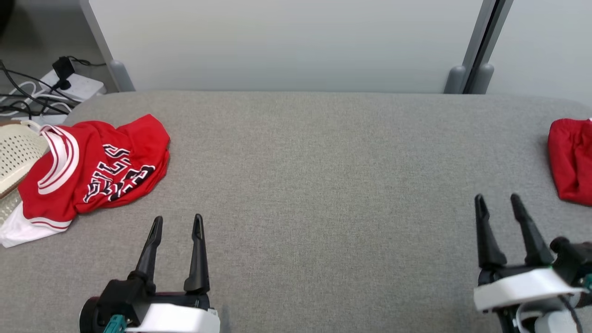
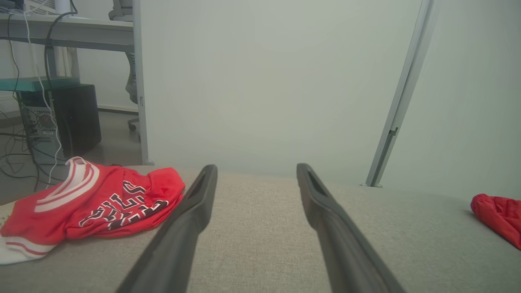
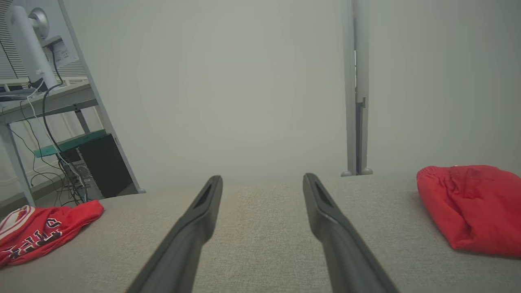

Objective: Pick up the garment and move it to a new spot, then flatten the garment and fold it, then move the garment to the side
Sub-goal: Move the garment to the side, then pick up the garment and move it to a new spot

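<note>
Red jersey ahead and left of the spread left pincer, apart

office: partition panels, desk, pc tower, power strip, cables.

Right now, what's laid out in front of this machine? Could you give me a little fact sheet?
surface: grey fabric-covered table
item one: red jersey, crumpled at the table's far left, beside a cream basket
item two: second red garment, folded at the right edge
left tool: open, holding nothing, just short of the jersey
right tool: open, holding nothing, near the second garment
folding: not yet begun on the jersey
</note>
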Robot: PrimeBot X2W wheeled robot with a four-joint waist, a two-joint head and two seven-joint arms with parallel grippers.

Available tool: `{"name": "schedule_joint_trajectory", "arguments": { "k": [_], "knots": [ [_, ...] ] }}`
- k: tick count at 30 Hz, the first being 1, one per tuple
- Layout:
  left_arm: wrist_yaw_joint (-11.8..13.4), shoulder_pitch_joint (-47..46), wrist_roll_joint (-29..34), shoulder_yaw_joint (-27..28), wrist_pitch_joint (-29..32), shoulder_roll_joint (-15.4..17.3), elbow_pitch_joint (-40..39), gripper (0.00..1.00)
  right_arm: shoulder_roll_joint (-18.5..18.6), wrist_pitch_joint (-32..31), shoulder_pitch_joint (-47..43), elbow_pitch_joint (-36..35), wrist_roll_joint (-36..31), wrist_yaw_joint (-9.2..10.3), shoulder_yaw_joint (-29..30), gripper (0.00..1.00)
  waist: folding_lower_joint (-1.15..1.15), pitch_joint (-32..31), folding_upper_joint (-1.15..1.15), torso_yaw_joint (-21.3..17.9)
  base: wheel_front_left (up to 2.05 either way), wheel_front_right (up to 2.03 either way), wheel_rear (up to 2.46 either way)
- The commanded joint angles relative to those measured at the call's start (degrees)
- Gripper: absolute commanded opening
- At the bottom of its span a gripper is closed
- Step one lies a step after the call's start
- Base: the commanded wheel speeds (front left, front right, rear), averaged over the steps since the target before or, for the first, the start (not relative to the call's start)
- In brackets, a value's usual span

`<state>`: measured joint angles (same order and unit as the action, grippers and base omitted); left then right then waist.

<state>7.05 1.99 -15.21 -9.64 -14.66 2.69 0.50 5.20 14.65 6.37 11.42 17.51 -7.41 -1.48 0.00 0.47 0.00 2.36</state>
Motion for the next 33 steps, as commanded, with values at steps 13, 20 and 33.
{"name": "schedule_joint_trajectory", "arguments": {
  "k": [13,20,33],
  "knots": [
    [-2.28,2.01,-0.91,4.00,-0.33,0.20,-1.49,1.00,-0.90,0.35,-4.81,-5.19,0.82,-0.08,-0.45,1.00,0.00,-2.32,0.00,-1.55,0.00,0.00,0.00],
    [-2.32,2.25,-0.68,4.49,-0.34,0.19,-2.11,1.00,-1.57,0.35,-6.03,-5.89,-0.01,-0.08,0.12,1.00,0.00,-2.73,0.00,-1.49,0.00,0.00,0.00],
    [-0.75,1.95,-0.17,4.64,-0.34,0.19,-1.17,1.00,-1.81,0.35,-6.32,-4.75,-0.08,-0.08,-0.63,1.00,0.00,-2.76,0.00,-0.50,0.00,0.00,0.00]
  ]
}}
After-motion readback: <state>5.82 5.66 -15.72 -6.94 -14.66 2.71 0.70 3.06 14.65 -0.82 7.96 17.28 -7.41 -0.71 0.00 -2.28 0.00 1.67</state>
